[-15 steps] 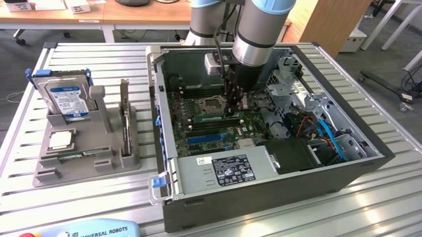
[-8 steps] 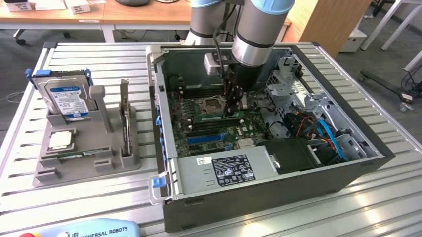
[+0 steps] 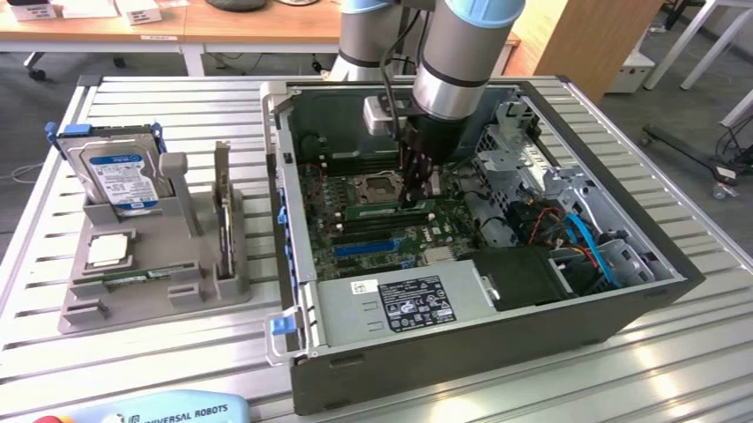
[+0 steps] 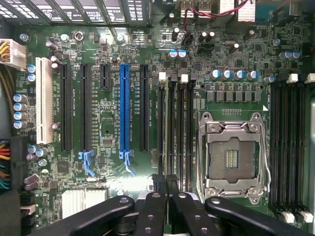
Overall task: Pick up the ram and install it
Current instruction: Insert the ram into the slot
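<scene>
The table [image 3: 659,352] is of pale metal slats; behind it are wooden desks [image 3: 176,26] and a grey floor, and at the exterior view's right the legs of a wheeled stand [image 3: 706,150].

At the exterior view's left a grey holder [image 3: 153,304] rests on the slats; in it a hard drive [image 3: 115,172] stands upright, a square silver chip [image 3: 108,249] lies flat, and a dark card [image 3: 222,220] stands on edge; a thin greenish strip [image 3: 141,277] lies in the front groove, too small to name surely. At the lower edge a blue-and-grey pendant [image 3: 165,410] is cut off.

In the middle the open computer case [image 3: 471,352] lies on its side; the arm [image 3: 465,62] reaches down into it, its upper part cut off by the frame. The ram [image 3: 376,211] stands on edge in a slot of the board [image 4: 108,132], just to the exterior view's left of the gripper [image 3: 415,201].

In the wrist view the gripper [image 4: 165,183] is over the end of the memory slots, between the blue slot [image 4: 125,108] and the empty processor socket [image 4: 231,155]; its fingers [image 4: 152,211] are drawn close, with hardly a gap. The fingers hide the slot ends; whether they touch the ram I cannot tell.
</scene>
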`<state>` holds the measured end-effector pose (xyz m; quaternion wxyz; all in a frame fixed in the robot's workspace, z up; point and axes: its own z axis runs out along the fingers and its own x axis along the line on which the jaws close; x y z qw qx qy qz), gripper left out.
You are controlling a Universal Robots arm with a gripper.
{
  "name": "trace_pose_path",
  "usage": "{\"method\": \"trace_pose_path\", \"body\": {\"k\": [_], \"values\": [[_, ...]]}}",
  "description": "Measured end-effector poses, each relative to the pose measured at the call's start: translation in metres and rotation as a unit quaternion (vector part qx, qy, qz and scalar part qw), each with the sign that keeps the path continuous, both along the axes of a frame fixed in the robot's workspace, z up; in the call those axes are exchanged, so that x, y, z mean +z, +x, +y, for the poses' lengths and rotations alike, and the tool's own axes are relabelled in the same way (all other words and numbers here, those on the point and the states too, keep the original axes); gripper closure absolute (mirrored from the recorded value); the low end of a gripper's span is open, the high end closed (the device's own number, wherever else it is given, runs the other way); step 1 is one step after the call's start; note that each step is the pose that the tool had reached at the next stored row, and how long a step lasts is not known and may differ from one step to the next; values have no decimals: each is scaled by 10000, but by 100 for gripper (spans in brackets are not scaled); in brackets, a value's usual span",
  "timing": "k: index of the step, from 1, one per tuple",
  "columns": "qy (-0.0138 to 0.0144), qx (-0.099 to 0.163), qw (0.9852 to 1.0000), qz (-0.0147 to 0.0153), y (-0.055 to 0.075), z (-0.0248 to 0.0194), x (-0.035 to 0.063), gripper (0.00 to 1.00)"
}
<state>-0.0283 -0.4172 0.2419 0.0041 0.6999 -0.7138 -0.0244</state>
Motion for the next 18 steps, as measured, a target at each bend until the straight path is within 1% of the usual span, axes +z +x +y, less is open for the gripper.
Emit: {"method": "trace_pose_path", "body": {"k": [4,18], "values": [[1,0,10000,0,0,0,-20,88],[1,0,10000,0,-17,0,-38,88]]}}
